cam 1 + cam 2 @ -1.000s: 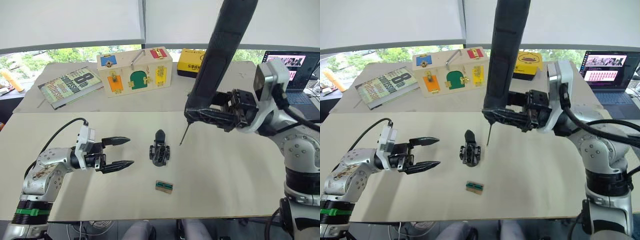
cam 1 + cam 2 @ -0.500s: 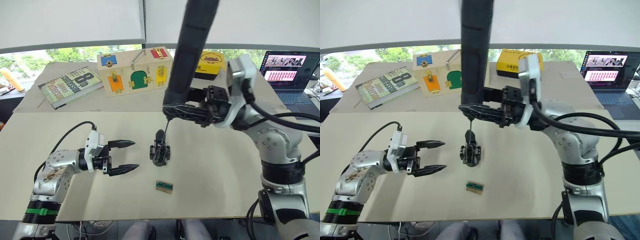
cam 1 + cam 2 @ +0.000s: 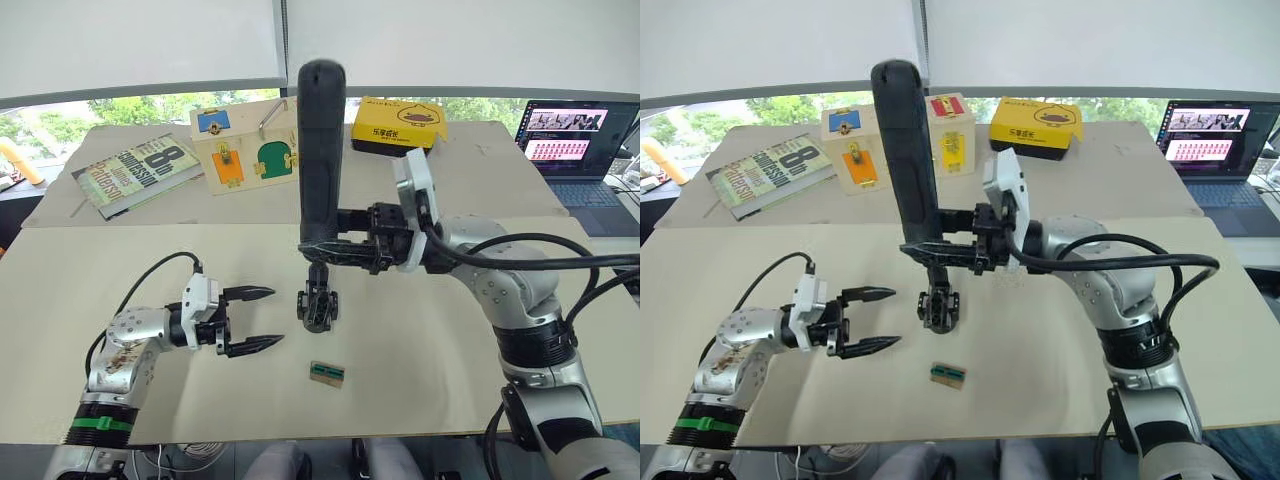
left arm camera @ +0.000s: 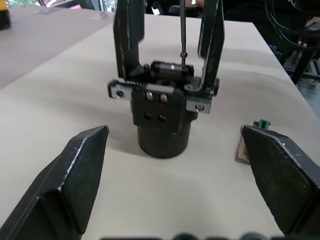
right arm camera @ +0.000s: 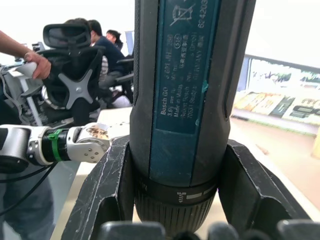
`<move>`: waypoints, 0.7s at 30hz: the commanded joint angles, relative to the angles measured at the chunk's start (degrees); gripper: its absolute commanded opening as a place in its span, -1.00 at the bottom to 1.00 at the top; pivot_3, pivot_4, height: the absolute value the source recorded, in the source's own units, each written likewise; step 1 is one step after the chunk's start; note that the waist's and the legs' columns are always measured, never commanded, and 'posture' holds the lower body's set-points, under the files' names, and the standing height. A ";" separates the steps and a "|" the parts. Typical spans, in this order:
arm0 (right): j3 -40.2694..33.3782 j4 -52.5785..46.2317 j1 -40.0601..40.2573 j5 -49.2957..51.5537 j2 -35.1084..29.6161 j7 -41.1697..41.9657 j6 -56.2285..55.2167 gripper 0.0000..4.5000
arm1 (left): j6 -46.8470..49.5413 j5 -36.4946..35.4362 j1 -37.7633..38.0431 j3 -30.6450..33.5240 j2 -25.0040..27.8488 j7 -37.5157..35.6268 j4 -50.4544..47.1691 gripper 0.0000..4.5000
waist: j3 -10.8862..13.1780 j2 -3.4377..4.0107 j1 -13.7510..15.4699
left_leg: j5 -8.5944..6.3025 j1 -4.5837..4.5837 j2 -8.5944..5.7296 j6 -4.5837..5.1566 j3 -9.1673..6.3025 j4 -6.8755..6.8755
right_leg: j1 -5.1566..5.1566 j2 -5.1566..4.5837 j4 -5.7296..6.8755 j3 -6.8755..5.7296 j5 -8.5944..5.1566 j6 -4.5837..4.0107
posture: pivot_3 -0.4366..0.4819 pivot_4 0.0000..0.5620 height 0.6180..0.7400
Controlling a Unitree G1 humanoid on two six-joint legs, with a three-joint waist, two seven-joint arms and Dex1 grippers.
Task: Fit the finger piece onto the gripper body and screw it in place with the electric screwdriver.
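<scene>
Finger piece (image 4: pixel 129 37) looks fitted on gripper body (image 3: pixel 318 303), mid-bench. Right claw (image 3: pixel 352 248) pinching electric screwdriver (image 3: pixel 321 150) upright, bit at body: screwing stage underway, judged unfinished. Left claw (image 3: pixel 258 319) spread, beside body.

Both arms are shiny silver metal with round joints and black cables. Each end effector (image 3: pixel 252 319) has a white case and two black pointy fingers (image 4: pixel 75 175).

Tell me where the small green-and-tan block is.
The green-and-tan block lies on the table just nearer the robot than the gripper body.
</scene>
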 commanded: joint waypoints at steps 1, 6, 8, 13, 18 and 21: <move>-1.30 -1.38 -1.20 0.45 0.78 0.56 -0.71 -0.15 | -2.65 1.28 -1.23 -0.68 -0.78 -0.14 1.55 1.00 | 0.00 0.00 -0.06 | 0.00 0.00 0.00 0.00 0.00 0.00 | 0.00 0.00 0.00 0.00 0.00 0.00 | -0.05 -0.47 1.00; -1.33 -0.45 -2.44 -0.20 1.67 0.08 -0.58 -0.15 | -2.87 2.16 -2.90 -2.09 -2.21 -0.27 4.19 1.00 | 0.00 0.00 -0.10 | 0.00 0.00 0.00 0.00 0.00 0.04 | 0.01 0.00 0.04 0.00 0.00 0.00 | -0.05 -0.47 1.00; -1.45 -0.32 -2.87 -0.27 1.98 -0.06 -0.47 -0.15 | -2.63 2.25 -3.42 -2.54 -2.66 -0.36 4.56 1.00 | 0.00 0.00 -0.17 | 0.00 0.00 0.00 0.00 0.00 0.05 | 0.00 0.00 0.05 0.00 0.00 0.00 | -0.05 -0.47 1.00; -1.83 -0.13 -3.47 -0.24 2.41 -0.16 -0.16 -0.15 | -1.80 2.32 -4.71 -3.12 -3.56 0.05 4.70 1.00 | 0.00 0.00 -0.20 | 0.00 -0.01 -0.01 0.00 0.01 0.06 | -0.08 -0.01 0.17 0.00 0.00 0.00 | -0.05 -0.47 1.00; -1.82 -0.54 -3.39 0.19 2.65 -0.17 0.56 -0.15 | -1.00 2.45 -5.29 -3.52 -4.03 0.48 4.37 1.00 | 0.00 0.00 -0.22 | 0.00 -0.06 -0.05 0.00 0.01 0.15 | -0.13 -0.06 0.46 0.01 0.00 0.00 | -0.05 -0.47 1.00; -1.81 -0.78 -3.32 0.27 2.85 -0.22 0.81 -0.15 | -0.40 2.30 -5.36 -3.67 -4.09 0.73 3.79 1.00 | 0.00 0.00 -0.22 | 0.00 -0.07 -0.05 0.00 0.03 0.14 | -0.18 -0.06 0.46 0.02 0.00 -0.01 | -0.05 -0.47 1.00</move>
